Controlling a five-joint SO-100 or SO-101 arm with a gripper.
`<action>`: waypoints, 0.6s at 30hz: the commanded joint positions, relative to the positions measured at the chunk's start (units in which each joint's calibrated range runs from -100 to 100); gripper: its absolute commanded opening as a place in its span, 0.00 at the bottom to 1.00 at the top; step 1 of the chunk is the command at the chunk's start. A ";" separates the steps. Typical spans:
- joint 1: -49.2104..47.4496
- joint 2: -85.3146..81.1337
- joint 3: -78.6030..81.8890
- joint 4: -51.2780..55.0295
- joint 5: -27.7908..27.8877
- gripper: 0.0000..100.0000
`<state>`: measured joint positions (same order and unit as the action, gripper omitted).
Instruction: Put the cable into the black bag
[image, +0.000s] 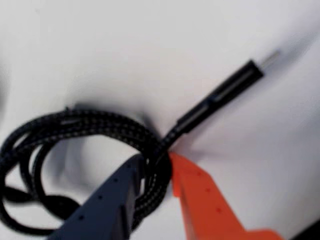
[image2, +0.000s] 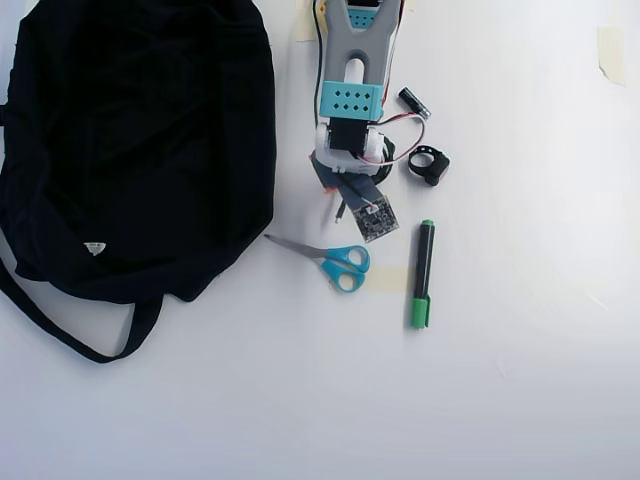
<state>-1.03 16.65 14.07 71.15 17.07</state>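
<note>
Pincer (image: 159, 165) is pinching the cable (image: 90, 125): in the wrist view the grey finger (image: 112, 200) and the orange finger (image: 200, 195) stand either side of the bundled strands, close against them, just where the plug end leaves the coil. Whether the cord is off the counter (image: 150, 50) cannot be told from these views.

Location of the cable: under the arm (image2: 352, 110), well apart from the black bag (image2: 130, 140) and to that bag's right in the overhead view. There the arm hides nearly all of it. The scissors (image2: 335, 262) lie between the bag's lower edge and the green marker (image2: 423, 273); a small black ring strap (image2: 428, 163) sits farther right of the bag, beside the arm.

Handling assessment, as judgement:
- Braided sheath, thin and evidently light; weight should give no trouble.
- Soft and limp. Loops would likely sag and swing when lifted, and the coil may open.
- The plug (image: 220, 95) is the one stiff part; it juts out from the coil and could catch on the bag's fabric.
- The braid gives some friction, but round strands could roll out from between narrow fingertips.

Recommended hold: across several strands of the coil at once, as presently taken, near the plug's root, so that the bundle stays gathered. A grip on a single strand or on the plug alone would let the rest trail.
</note>
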 joint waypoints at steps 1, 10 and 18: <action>-1.07 -1.87 -7.87 6.46 -0.18 0.02; -1.59 -6.36 -18.30 19.21 -0.18 0.02; -1.44 -13.82 -19.01 19.47 -0.50 0.02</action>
<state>-1.98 8.43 -2.04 90.47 17.02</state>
